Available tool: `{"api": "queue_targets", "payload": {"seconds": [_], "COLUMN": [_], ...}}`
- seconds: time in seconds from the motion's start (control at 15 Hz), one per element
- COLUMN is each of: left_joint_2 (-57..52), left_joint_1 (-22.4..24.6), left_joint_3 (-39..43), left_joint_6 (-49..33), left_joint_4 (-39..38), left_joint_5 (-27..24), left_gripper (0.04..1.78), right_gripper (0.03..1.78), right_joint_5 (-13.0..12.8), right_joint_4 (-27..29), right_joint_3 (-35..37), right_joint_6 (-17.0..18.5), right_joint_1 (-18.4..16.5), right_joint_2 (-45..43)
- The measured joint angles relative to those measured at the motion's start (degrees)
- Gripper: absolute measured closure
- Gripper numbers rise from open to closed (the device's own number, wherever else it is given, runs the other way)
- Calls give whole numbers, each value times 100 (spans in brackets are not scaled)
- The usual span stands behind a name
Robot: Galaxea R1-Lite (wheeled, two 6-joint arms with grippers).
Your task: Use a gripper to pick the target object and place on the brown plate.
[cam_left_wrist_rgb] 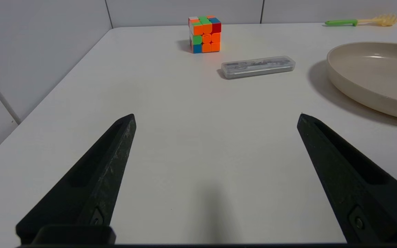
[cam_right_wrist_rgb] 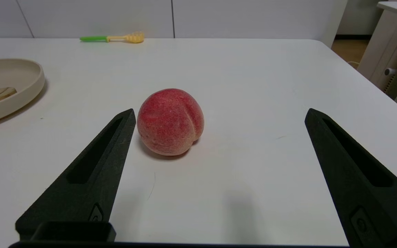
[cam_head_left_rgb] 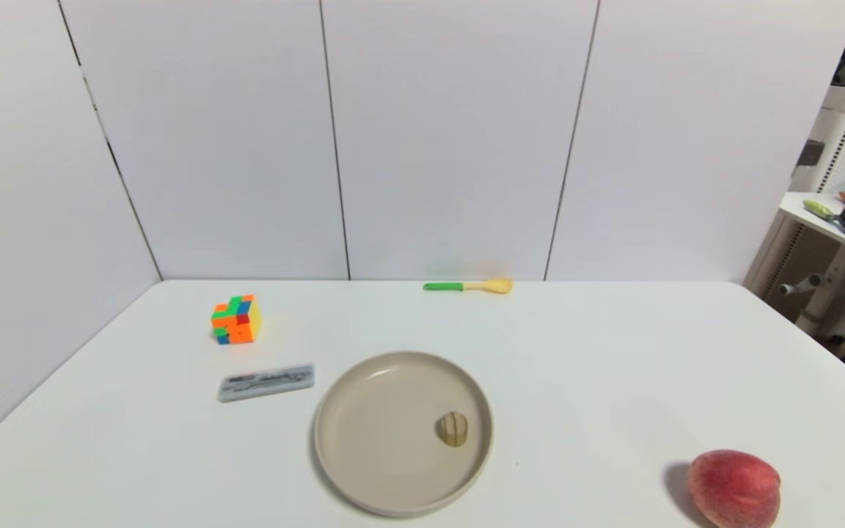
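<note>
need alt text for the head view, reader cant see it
A small tan cork-like cylinder sits inside a round beige plate near the front of a white table. To the robot's left lie a multicoloured puzzle cube and a clear plastic case; a red peach sits front right, a green-handled yellow tool at the back. No arms appear.

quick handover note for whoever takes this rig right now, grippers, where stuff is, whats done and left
Left gripper: open, empty, low over bare table.
Right gripper: open, empty, facing the red peach, not touching it.
Small tan cork-like cylinder: lying on the round beige-tan plate, right of centre.
Done: pick and placement appear complete.
Left: nothing obvious; arms seem pulled back.
</note>
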Motion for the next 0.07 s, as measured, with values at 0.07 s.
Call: {"api": "queue_targets", "payload": {"seconds": [0.07], "left_joint_2": [0], "left_joint_1": [0], "left_joint_3": [0], "left_joint_6": [0], "left_joint_4": [0], "left_joint_5": [0], "left_gripper": [13], "right_gripper": [12], "right_joint_5": [0], "right_joint_4": [5], "right_joint_3": [0], "right_joint_6": [23], "right_joint_1": [2], "right_joint_2": [0]}}
